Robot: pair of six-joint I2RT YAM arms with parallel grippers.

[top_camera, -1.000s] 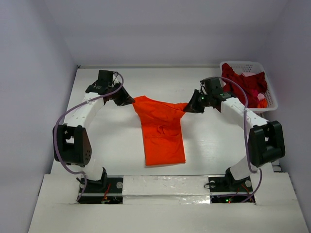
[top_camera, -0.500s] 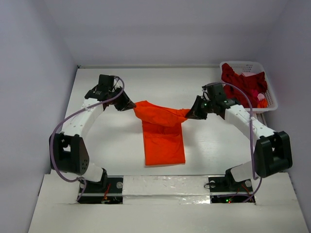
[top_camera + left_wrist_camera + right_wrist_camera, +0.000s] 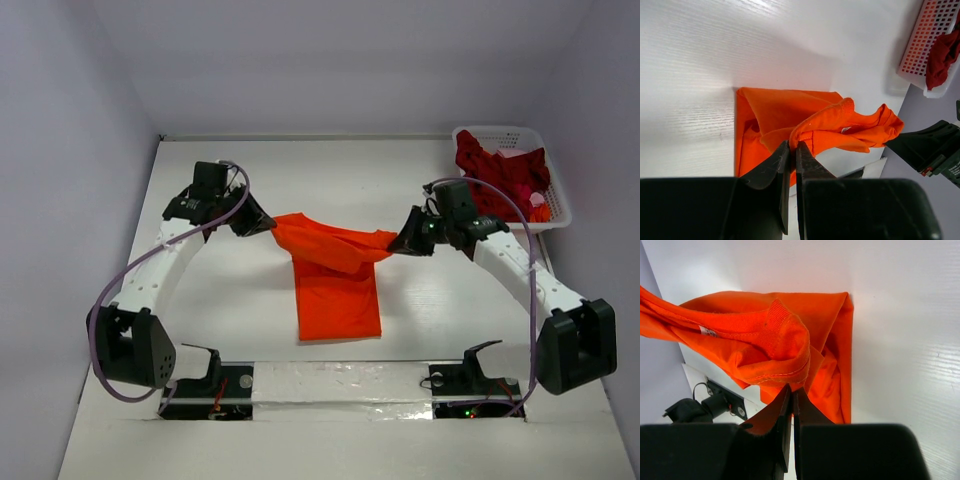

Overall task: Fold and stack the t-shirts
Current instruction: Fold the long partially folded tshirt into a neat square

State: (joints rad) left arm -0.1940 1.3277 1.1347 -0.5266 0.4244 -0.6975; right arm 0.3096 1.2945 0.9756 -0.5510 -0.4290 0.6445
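At the centre of the white wood-grain table (image 3: 430, 290), reaching toward 6 o'clock: a bright orange cloth t-shirt (image 3: 335, 300), flat along the lower half, lifted along the upper edge and strung between the two grippers as a sagging band. Raised that way, most likely, to swing the top edge over toward 6 o'clock and lay a fold across the flat part.

At 2 o'clock on the table, against the far right corner: a white plastic lattice basket (image 3: 497, 129), holding a dark crimson cloth t-shirt (image 3: 495, 165) in a bunched heap, apparently parked there until the orange one is folded.

At 10 o'clock of the orange shirt: the left gripper (image 3: 268, 224), fingers pressed together on a fold of orange cloth. At 2 o'clock of it: the right gripper (image 3: 395, 243), likewise pinching orange cloth, just under the ribbed collar. Gripped at opposite ends, seemingly, to carry the edge over into a fold.

Near the collar, a small white neck label (image 3: 705, 331).

Impossible to tell: number of layers inside each pinch, whereabouts of the sleeves, and nature of the pale pink and orange patch at the basket's near side. Basket cut off in the left wrist view.
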